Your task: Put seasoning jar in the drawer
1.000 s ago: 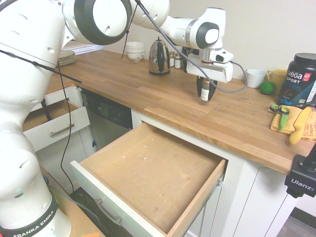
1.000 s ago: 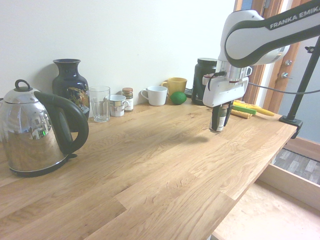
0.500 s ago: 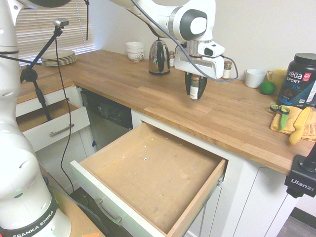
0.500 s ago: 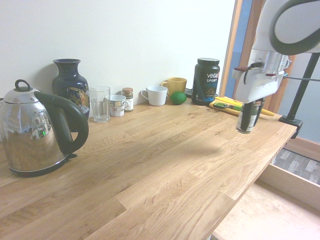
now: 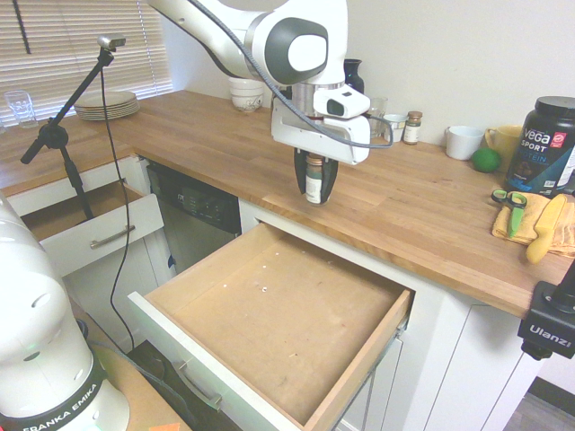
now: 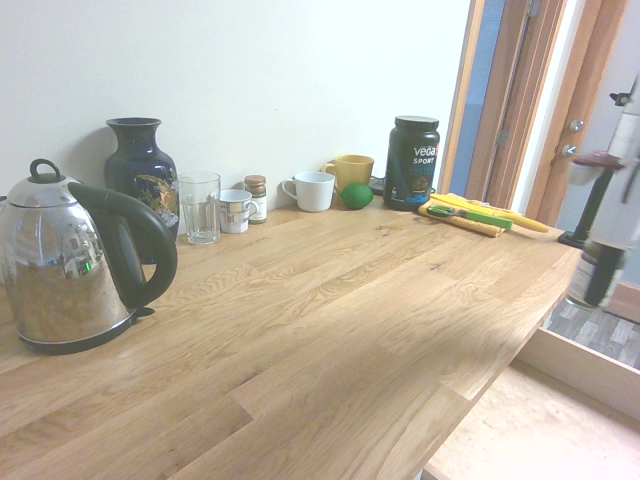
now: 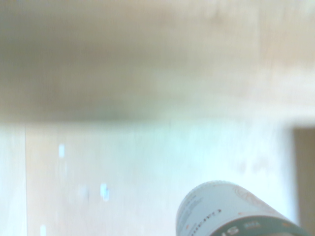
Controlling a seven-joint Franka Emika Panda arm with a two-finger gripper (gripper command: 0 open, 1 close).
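Observation:
My gripper (image 5: 314, 184) is shut on the seasoning jar (image 5: 314, 179), a small glass jar with a pale label, held upright between dark fingers. It hangs above the front edge of the wooden countertop (image 5: 395, 202), just behind the open drawer (image 5: 278, 319) with its broad light-brown bottom. In the second exterior view the jar (image 6: 597, 274) is a blur at the right edge, past the counter's end. The jar's labelled base (image 7: 231, 211) rises into the wrist view over a blurred pale surface.
A kettle (image 6: 70, 260), vase (image 6: 143, 175), glass (image 6: 200, 207), mugs (image 6: 312, 190) and another small jar (image 5: 412, 127) line the back wall. The black Vega tub (image 5: 546, 145), a lime (image 5: 486, 160) and a yellow cloth with scissors (image 5: 517, 211) sit at the right. A smaller drawer (image 5: 90, 224) is open at left.
The arm has carried the jar from over the middle of the counter toward its front edge, closer to the open drawer. The grip has stayed shut.

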